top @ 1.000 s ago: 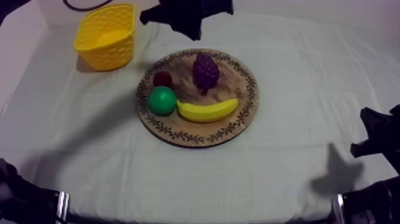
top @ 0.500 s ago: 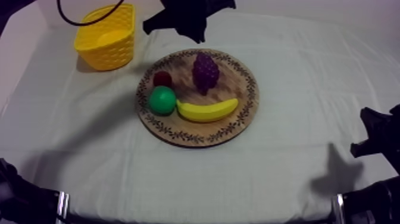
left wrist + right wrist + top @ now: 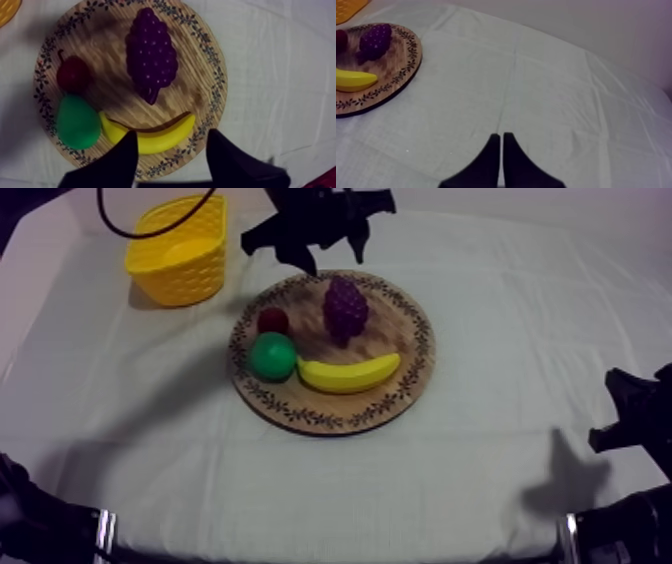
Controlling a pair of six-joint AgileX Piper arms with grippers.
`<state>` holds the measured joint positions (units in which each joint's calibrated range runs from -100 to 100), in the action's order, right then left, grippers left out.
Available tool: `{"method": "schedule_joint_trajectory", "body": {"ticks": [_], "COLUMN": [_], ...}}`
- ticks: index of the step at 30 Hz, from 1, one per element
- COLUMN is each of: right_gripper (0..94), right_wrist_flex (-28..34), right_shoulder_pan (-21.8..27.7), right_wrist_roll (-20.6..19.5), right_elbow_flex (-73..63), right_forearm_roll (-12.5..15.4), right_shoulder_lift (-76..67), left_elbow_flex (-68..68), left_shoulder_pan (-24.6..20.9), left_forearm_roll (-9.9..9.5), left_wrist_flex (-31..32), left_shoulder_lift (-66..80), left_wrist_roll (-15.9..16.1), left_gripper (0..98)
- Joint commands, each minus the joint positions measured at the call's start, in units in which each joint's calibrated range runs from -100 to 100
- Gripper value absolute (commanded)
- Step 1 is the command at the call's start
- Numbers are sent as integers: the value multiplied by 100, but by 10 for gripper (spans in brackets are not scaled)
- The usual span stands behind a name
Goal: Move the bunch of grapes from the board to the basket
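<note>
The purple bunch of grapes (image 3: 345, 308) lies on the far part of the round wooden board (image 3: 330, 420), apart from the other fruit. My left gripper (image 3: 332, 256) hovers over the board's far rim, just behind the grapes, open with nothing between its fingers. From the left wrist view the grapes (image 3: 150, 52) sit on the board (image 3: 212, 95) beyond my open left gripper (image 3: 173, 133). The yellow basket (image 3: 180, 248) stands at the far left. My right gripper (image 3: 501, 135) is shut on nothing over bare cloth, low at the right side (image 3: 628, 420).
A banana (image 3: 348, 374), a green pear (image 3: 272, 356) and a small red fruit (image 3: 273, 320) share the board near the grapes. In the right wrist view the board (image 3: 396, 80) with the grapes (image 3: 375, 40) and the banana (image 3: 353, 80) lies far off.
My left gripper's fingers have spread apart from shut to open while it stays above the board's far rim. The fruit and the right arm have not moved.
</note>
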<state>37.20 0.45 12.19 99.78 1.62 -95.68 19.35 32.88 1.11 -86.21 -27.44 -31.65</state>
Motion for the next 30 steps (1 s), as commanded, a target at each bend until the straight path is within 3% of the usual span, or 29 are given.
{"method": "schedule_joint_trajectory", "body": {"ticks": [1,7,30], "right_gripper": [5,5,5], "right_wrist_flex": [-3,-3,-3], "right_shoulder_pan": [0,0,0], "right_wrist_roll": [0,0,0], "right_elbow_flex": [-1,-1,-1], "right_forearm_roll": [2,2,2], "right_shoulder_lift": [0,0,0], "left_elbow_flex": [-6,-4,-438], "left_shoulder_pan": [3,14,-87], "left_forearm_roll": [-13,-18,73], "left_wrist_flex": [53,222,1159], "left_shoulder_lift": [-7,-30,-472], "left_wrist_roll": [0,74,384], "left_gripper": [634,693,749]}}
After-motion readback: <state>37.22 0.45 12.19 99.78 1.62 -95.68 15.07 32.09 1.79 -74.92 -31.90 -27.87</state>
